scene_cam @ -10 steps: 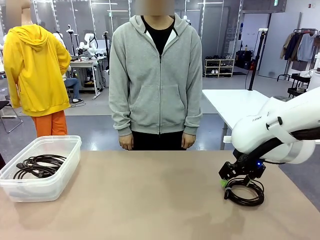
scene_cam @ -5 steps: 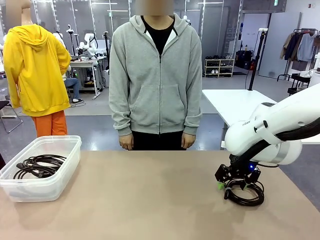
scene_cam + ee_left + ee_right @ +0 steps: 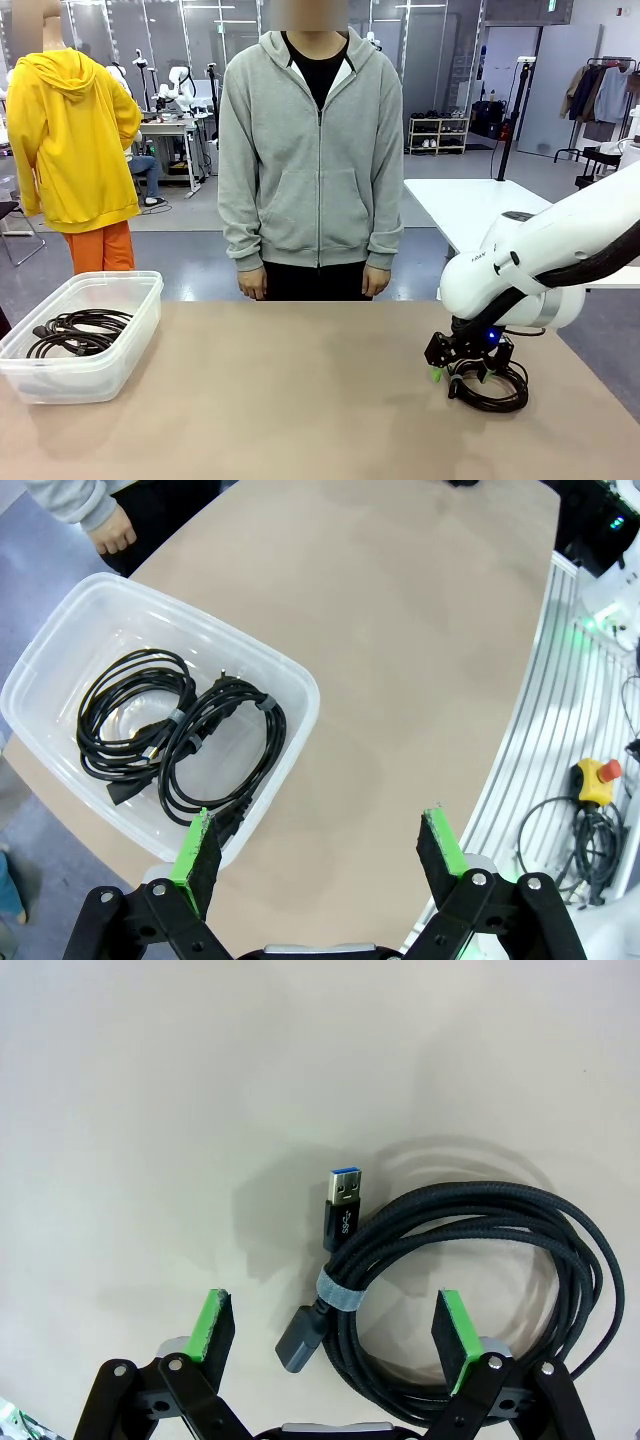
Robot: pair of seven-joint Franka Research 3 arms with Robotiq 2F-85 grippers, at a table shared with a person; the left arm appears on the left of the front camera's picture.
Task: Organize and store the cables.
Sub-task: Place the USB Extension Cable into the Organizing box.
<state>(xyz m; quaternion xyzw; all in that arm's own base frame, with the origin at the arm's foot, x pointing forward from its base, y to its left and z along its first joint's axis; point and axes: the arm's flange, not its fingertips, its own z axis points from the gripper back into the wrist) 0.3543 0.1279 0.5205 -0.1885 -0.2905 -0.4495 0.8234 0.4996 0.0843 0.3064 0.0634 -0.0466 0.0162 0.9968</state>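
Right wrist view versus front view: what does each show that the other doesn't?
Only the right wrist view shows the coiled cable's blue USB plug. Only the front view shows the person and the clear bin holding other cables. Both show that cable on the tan table.

In the front view, the far part of the coiled cable (image 3: 490, 385) is covered by the right hand (image 3: 447, 376). In the right wrist view, its lower loops are cut off below that hand's fingers (image 3: 213, 1324).
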